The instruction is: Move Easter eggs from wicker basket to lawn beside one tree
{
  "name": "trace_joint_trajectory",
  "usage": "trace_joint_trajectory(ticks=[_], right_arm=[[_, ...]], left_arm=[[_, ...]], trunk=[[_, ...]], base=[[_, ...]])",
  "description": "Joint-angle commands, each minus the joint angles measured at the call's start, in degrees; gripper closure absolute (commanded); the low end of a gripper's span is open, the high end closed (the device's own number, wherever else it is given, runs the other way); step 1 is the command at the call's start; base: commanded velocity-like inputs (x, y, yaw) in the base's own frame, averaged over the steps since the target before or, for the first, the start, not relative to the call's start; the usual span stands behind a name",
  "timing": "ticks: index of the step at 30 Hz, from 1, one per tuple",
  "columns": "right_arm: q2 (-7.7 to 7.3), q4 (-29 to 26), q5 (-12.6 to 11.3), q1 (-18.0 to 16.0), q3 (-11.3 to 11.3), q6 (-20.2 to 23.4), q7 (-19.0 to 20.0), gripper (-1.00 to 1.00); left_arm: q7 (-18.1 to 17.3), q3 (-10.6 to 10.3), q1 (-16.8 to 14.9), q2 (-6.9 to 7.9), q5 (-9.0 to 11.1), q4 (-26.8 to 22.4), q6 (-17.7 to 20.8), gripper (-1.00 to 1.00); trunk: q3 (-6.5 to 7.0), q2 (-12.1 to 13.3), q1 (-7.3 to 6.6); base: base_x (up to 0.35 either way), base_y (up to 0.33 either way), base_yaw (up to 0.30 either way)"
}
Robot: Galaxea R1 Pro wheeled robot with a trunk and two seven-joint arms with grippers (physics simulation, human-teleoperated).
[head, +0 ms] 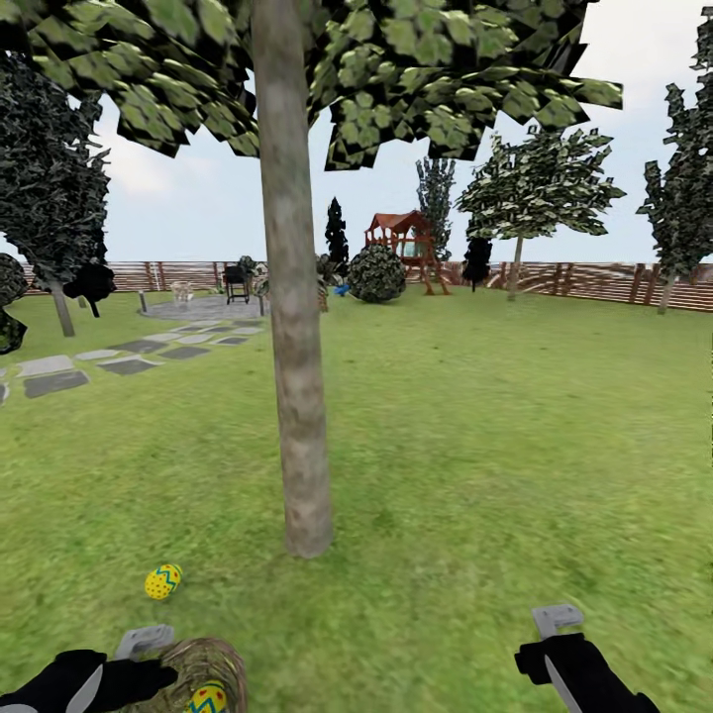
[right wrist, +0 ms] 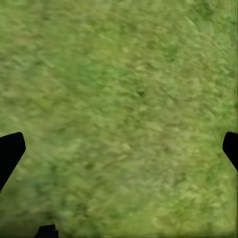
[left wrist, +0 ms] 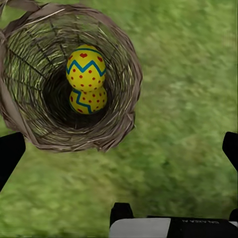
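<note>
One Easter egg (head: 163, 581) already lies on the lawn (head: 495, 446) near the tree (head: 297, 396), while the left gripper (left wrist: 119, 148), fingers spread and empty, hovers beside the wicker basket (left wrist: 29, 124) holding two eggs (left wrist: 86, 68); the right gripper (right wrist: 119, 148) hangs open.

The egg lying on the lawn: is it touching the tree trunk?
Apart. The head view shows the egg on the lawn, with a strip of bare grass between it and the foot of the tree trunk.

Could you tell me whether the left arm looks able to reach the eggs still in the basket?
Probably yes: the open left gripper hangs beside the wicker basket, whose uncovered mouth shows two eggs.
</note>
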Motion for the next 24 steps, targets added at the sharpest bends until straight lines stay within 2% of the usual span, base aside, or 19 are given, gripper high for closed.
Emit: trace_joint_trajectory(ticks=[1, 15, 16, 17, 20, 24], right_arm=[[-0.06, -0.05, 0.15, -0.01, 0.31, 0.33, -0.19, -1.00], [-0.06, -0.05, 0.15, -0.01, 0.42, 0.33, -0.19, -1.00], [-0.06, -0.05, 0.15, -0.01, 0.39, 0.33, -0.19, -1.00], [-0.06, -0.05, 0.15, -0.01, 0.36, 0.33, -0.19, -1.00], [-0.06, -0.05, 0.15, -0.01, 0.34, 0.33, -0.19, -1.00], [-0.06, -0.05, 0.15, -0.01, 0.34, 0.33, -0.19, -1.00]], left_arm=[[-0.30, 0.48, 0.00, -0.02, -0.46, -0.12, 0.61, -1.00], [-0.21, 0.80, 0.00, 0.42, -0.39, -0.19, 0.88, -1.00], [-0.10, 0.81, 0.00, 0.70, -0.40, -0.19, 0.86, -1.00], [-0.04, 0.87, 0.00, 2.00, -0.36, -0.26, 0.84, -1.00], [-0.15, 1.02, 0.00, 4.58, -0.21, -0.55, 0.80, -1.00], [-0.28, 1.06, 0.00, 5.70, -0.15, -0.80, 0.76, -1.00]], trunk=[[-0.02, -0.04, -0.02], [-0.02, -0.04, -0.02], [-0.02, -0.04, -0.02], [-0.02, -0.04, -0.02], [-0.02, -0.04, -0.02], [-0.02, -0.04, -0.02]], base=[[-0.301, -0.063, 0.000], [-0.036, -0.007, 0.000], [0.000, 0.000, 0.000], [0.000, 0.000, 0.000], [0.000, 0.000, 0.000], [0.000, 0.000, 0.000]])
